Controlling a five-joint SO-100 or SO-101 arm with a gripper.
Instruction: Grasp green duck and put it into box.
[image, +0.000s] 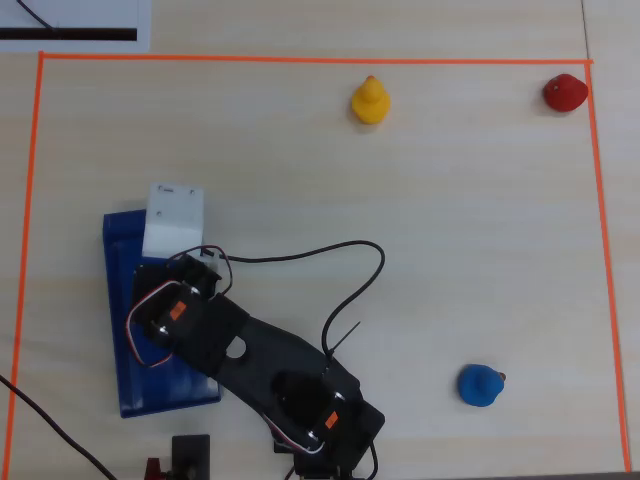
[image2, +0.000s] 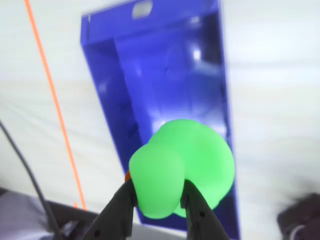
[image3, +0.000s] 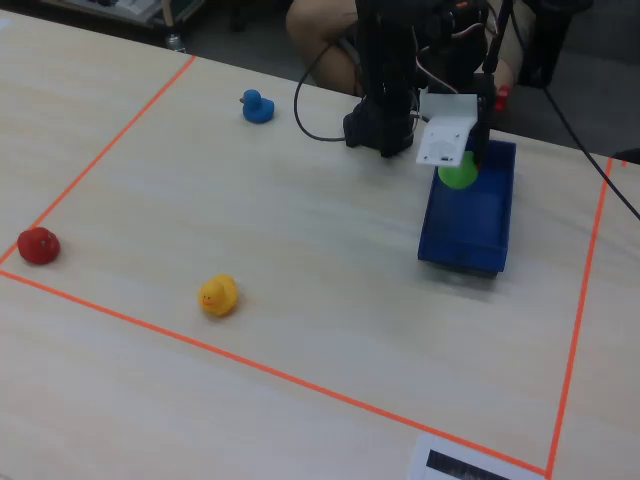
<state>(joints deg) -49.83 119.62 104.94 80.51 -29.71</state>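
My gripper (image2: 159, 200) is shut on the green duck (image2: 182, 167), its two dark fingers pinching the duck's head. It holds the duck just above the open blue box (image2: 150, 70). In the fixed view the green duck (image3: 459, 171) hangs under the white wrist block over the near-arm end of the box (image3: 470, 235). In the overhead view the arm and the white block cover the duck; the box (image: 125, 300) lies at the left under the arm.
A yellow duck (image: 371, 101), a red duck (image: 565, 93) and a blue duck (image: 481, 385) stand on the table inside the orange tape border (image: 300, 58). A black cable (image: 340, 260) loops beside the arm.
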